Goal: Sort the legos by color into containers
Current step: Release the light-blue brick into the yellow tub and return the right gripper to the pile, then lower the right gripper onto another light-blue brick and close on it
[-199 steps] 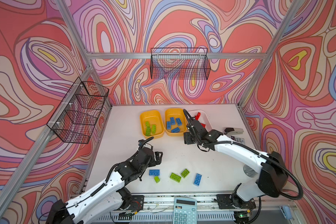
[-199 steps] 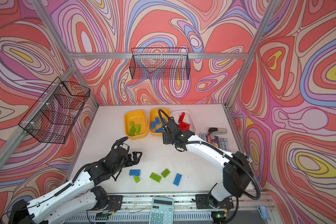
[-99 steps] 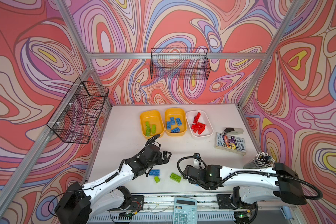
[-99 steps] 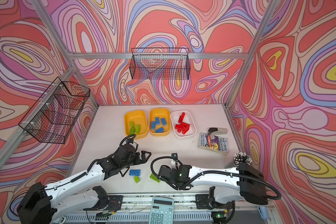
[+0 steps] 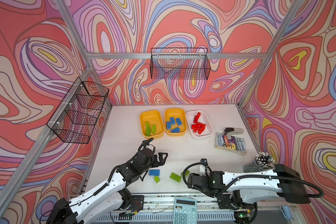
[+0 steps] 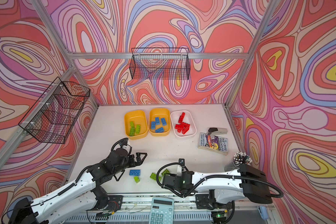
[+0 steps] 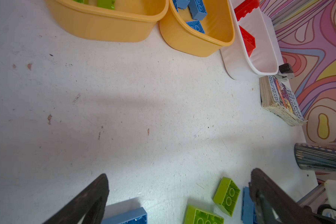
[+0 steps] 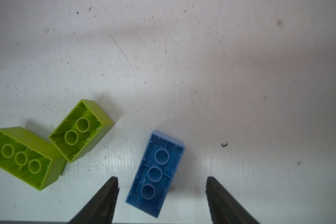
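Observation:
Three containers stand in a row at the back: a yellow tub (image 5: 144,118) with green legos (image 5: 150,128), a yellow tub (image 5: 184,118) with blue legos (image 5: 173,123), and a white tub (image 5: 209,124) with red legos (image 5: 198,125). Near the front lie a blue brick (image 5: 154,172), a small green brick (image 5: 157,179) and two more green bricks (image 5: 175,176). My left gripper (image 5: 162,158) hovers open just behind that blue brick. In the right wrist view my right gripper (image 8: 161,178) is open, straddling an upturned blue brick (image 8: 155,174) without touching it; two upturned green bricks (image 8: 81,130) lie beside it.
A book (image 5: 231,143), a stapler (image 5: 234,131) and a cup of pencils (image 5: 260,163) sit along the right side. A calculator (image 5: 184,210) lies on the front rail. Black wire baskets hang on the back wall (image 5: 179,66) and the left wall (image 5: 80,110).
My right arm swung from the white tub down to the front and now covers the blue brick at the front right. My left gripper shifted slightly right, then moved back a little to the left.

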You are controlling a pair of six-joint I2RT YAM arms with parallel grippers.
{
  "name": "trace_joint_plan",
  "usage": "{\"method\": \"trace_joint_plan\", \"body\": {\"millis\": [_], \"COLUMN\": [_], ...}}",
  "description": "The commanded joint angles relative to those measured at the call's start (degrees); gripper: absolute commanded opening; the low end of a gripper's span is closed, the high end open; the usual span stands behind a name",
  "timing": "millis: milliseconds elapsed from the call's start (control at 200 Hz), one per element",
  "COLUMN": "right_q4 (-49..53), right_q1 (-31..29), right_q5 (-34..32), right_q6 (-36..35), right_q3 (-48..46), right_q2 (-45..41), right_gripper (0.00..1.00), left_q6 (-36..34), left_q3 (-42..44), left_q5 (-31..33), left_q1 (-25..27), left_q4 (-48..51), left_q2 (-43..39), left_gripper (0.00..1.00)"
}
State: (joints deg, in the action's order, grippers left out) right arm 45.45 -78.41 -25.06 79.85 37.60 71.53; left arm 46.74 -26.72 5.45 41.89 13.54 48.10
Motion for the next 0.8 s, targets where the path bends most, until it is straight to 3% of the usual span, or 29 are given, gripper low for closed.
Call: {"method": "trace_joint_plan", "body": {"millis": [0,576,796], "right_q4": [-1.7,-8.9,-14.3], "right_q1": [-0.3,1.5,6.1], "right_q5": [-0.4,1.4,3.9], "right_q6": [2.6,1.0,-3.7], "right_q3": [-1.2,-4.1,-5.3], "right_q2": [-0.7,2.7,5.8], "right_gripper": [0.76,0.77,0.64], "left_q6": [0.5,0.0,-0.2], "left_q3": [0.7,1.1,1.1], "left_q5": [2.1,2.5,2.9], "left_q1": [-0.4,-0.5,-0.7], "left_q4": [1.2,1.2,2.8], "left_q2": [-0.6,1.0,1.6], "left_gripper": [1.0,1.0,1.0]}}
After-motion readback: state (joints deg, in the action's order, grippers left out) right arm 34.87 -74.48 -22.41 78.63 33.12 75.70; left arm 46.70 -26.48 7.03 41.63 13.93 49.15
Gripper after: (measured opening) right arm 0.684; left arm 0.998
